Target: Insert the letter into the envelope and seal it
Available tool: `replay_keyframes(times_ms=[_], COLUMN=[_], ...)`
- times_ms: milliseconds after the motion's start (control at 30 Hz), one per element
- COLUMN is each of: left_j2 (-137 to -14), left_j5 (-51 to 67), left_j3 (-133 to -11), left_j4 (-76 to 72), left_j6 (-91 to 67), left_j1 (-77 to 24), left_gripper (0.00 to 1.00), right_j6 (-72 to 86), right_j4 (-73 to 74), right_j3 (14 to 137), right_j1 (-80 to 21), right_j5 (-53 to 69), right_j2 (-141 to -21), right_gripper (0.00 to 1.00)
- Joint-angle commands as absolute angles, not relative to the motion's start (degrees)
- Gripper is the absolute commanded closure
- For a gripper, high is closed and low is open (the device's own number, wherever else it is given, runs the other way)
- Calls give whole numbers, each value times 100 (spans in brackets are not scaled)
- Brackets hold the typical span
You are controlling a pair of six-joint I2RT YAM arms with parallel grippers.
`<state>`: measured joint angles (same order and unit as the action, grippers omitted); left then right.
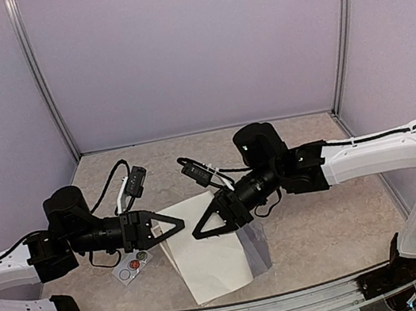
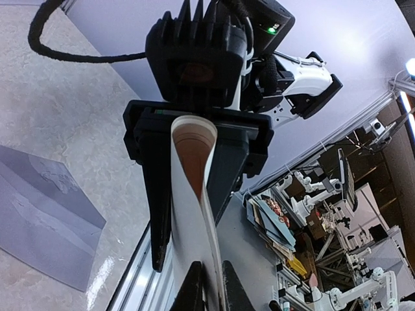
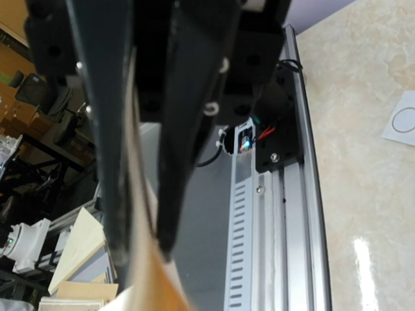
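Your L gripper (image 1: 178,225) pinches the cream rectangular paper sheet (image 1: 215,265) btwn narrow jaws & the R gripper's jaws are part open around it; the flat grey paper envelope (image 1: 258,250) lies beside the R jaws.

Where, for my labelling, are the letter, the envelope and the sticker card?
letter (image 1: 211,264), top view, middle of the sheet.
envelope (image 2: 42,214), left wrist view, its flat face.
sticker card (image 1: 133,266), top view, its centre.

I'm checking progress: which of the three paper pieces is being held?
The large cream sheet: the left gripper pinches it and the right gripper's jaws are part open around it, while the grey envelope and the small white sticker card lie flat, ungripped.
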<state>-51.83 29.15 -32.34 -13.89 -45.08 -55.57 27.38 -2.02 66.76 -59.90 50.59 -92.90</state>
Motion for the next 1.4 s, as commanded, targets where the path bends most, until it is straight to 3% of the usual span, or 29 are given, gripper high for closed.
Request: replay_keyframes(times_ms=[0,133,267,367,667,800,900,967,1033,1067,1133,1200,1267,1367], left_j2=[-5227,-5221,-5069,-4968,-5035,-4997,-4967,-4966,-4972,-4962,-4928,-4860,-4747,-4496], left_j5=[3028,3043,2966,3023,3497,3539,3453,3392,3313,3226,3137,3106,3036,2953], left_j3=[-3261,-3247,-3187,-3166,-3312,-3348,-3372,-3383,-3392,-3401,-3363,-3262,-3115,-2881], left_j4=[-1699,-1678,-1604,-1602,-1553,-1500,-1452,-1455,-1442,-1412,-1377,-1401,-1446,-1587], left_j6=[-4548,-4525,-4456,-4456,-4315,-4226,-4201,-4201,-4218,-4214,-4252,-4319,-4447,-4639], left_j1=[-5528,-5524,-5517,-5502,-5503,-5506,-5502,-5502,-5502,-5494,-5474,-5454,-5449,-5448], left_gripper=[96,100,100,100,100,100,100,100,100,93,66,54,48,48], right_j6=[2531,2609,3092,3582,4581,4809,4826,4765,4639,4561,4492,4556,4580,4548], right_j4=[109,13,-797,-1712,-3093,-3330,-3301,-3180,-2996,-2902,-2836,-2922,-2976,-2967], right_j3=[6839,6778,6433,6004,5840,5883,5890,5888,5898,5880,5833,5774,5737,5750], right_j1=[-6055,-6055,-5906,-5756,-5691,-5682,-5687,-5687,-5687,-5687,-5645,-5561,-5484,-5435], right_j5=[5141,5062,5024,5212,5461,5544,5676,5698,5658,5536,5226,5100,5045,5076], right_j2=[-9246,-9141,-8792,-8582,-8697,-8842,-8872,-8862,-8832,-8794,-8679,-8572,-8510,-8467], right_gripper=[79,77,50,46,54,69,92,100,100,100,100,100,100,100])
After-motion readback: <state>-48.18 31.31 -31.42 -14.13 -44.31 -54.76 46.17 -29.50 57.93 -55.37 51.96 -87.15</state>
